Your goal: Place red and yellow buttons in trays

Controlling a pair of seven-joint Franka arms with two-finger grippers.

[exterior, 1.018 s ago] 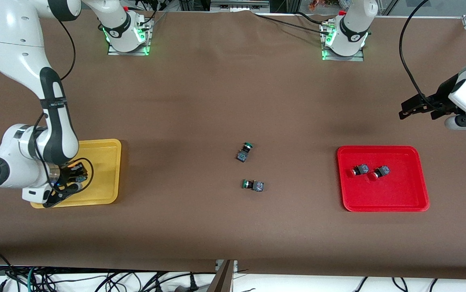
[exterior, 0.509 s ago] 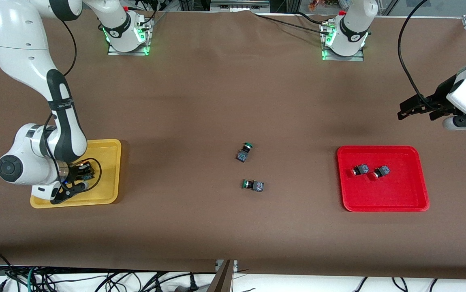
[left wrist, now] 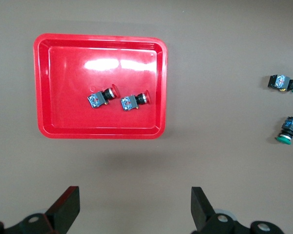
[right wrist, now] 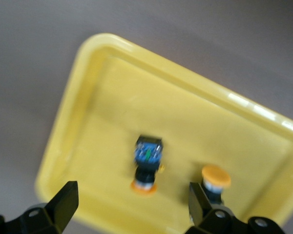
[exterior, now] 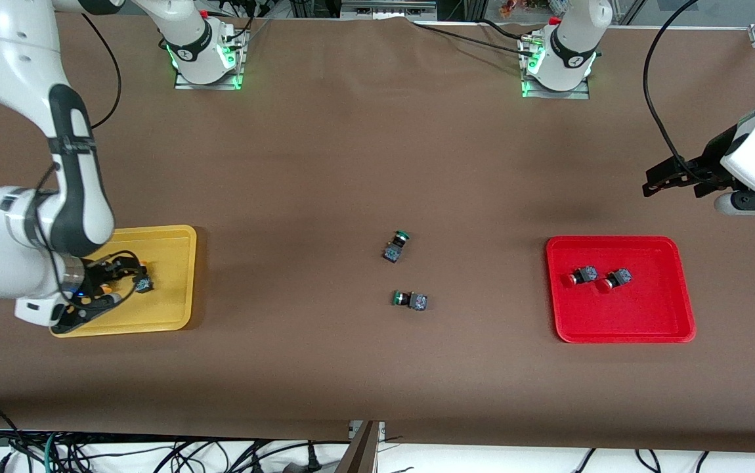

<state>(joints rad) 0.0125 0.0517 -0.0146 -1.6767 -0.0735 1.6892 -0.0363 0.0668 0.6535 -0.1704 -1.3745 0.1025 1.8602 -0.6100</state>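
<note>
Now the right gripper hangs spread over the yellow tray, two yellow buttons lying loose inside. Both red buttons sit in the red tray at the left arm's end. Left gripper waits spread, empty, above bare table near that tray.

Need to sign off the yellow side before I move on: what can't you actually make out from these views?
- Front view: the right arm's wrist covers part of the yellow tray; only one yellow button shows clearly.
- Right wrist view: blurred; the second yellow button is partly hidden by a finger of the open right gripper.
- Left wrist view: the open left gripper is cut by the frame edge.
- Button markings: too small.
</note>
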